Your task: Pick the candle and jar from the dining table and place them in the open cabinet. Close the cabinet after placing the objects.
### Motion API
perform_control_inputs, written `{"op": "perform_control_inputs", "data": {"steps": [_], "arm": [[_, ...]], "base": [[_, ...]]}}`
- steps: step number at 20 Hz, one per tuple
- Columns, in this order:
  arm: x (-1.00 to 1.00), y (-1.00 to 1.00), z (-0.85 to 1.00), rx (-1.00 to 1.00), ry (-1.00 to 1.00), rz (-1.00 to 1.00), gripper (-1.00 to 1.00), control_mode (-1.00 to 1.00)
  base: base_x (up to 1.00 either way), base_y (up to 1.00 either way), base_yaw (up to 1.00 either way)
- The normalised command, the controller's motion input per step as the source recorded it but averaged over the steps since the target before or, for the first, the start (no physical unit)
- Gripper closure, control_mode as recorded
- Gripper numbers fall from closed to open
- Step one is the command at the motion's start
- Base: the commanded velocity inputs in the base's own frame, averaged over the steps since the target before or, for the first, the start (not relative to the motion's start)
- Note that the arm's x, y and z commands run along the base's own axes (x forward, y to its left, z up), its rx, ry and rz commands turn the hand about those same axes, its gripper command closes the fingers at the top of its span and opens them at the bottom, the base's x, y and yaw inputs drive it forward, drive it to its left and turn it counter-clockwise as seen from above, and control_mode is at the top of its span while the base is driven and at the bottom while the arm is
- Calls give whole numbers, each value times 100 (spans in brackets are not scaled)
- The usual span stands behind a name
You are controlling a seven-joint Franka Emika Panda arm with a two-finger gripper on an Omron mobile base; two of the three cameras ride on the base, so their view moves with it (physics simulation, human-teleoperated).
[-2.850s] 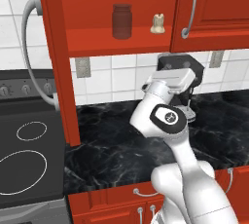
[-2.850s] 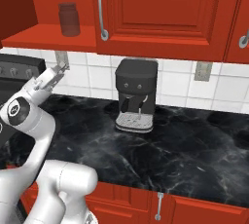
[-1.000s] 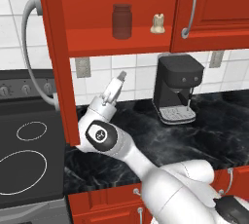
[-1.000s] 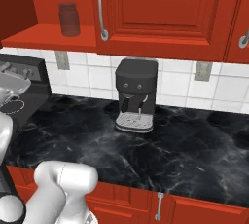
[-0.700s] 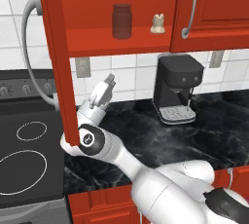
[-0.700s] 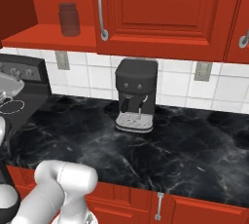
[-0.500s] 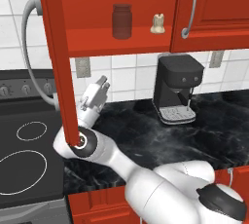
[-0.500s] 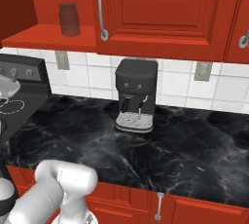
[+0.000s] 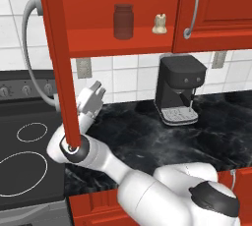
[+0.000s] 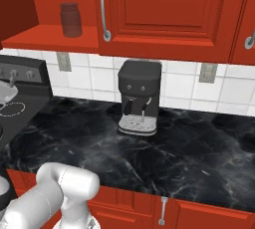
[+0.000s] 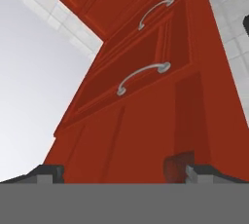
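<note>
Red cupboards hang over a black marble counter (image 9: 142, 144) with white veins, backed by white wall tiles. On the counter against the tiles stands a black coffee machine (image 9: 179, 95), and to its left sits a dark stove top (image 9: 24, 163) with white ring marks. Above, the cabinet (image 9: 118, 43) is open, its door (image 9: 59, 58) swung out toward the camera and seen edge-on in the left base view. On the cabinet floor the jar (image 9: 123, 21) stands upright, dark and lidded, and the candle (image 9: 159, 23) stands well apart to its right, near the edge of the closed neighbouring door with its long silver handle (image 9: 192, 6). From the right base view the jar (image 10: 70, 20) shows on the same red ledge. The white arm reaches low to the left, and the gripper (image 9: 92, 96) sits just behind the lower edge of the open door, pointing upward, its fingers spread wide with nothing between them. Seen from the hand, the two dark fingertips (image 11: 194, 172) stand far apart below the red door panel, with curved silver handles higher up.
</note>
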Motion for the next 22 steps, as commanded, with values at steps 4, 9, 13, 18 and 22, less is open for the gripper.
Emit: {"op": "perform_control_inputs", "data": {"steps": [4, 9, 13, 18, 22], "arm": [[3, 16, 0, -3, 6, 0, -100, -100], [8, 35, 0, -6, 12, 0, -100, -100], [10, 42, 0, -6, 15, 0, -100, -100], [7, 36, -3, -5, 11, 0, -100, -100], [2, 25, -24, -2, 1, 3, -100, -100]], "base": [[0, 0, 0], [0, 0, 0], [0, 0, 0], [0, 0, 0], [0, 0, 0]]}}
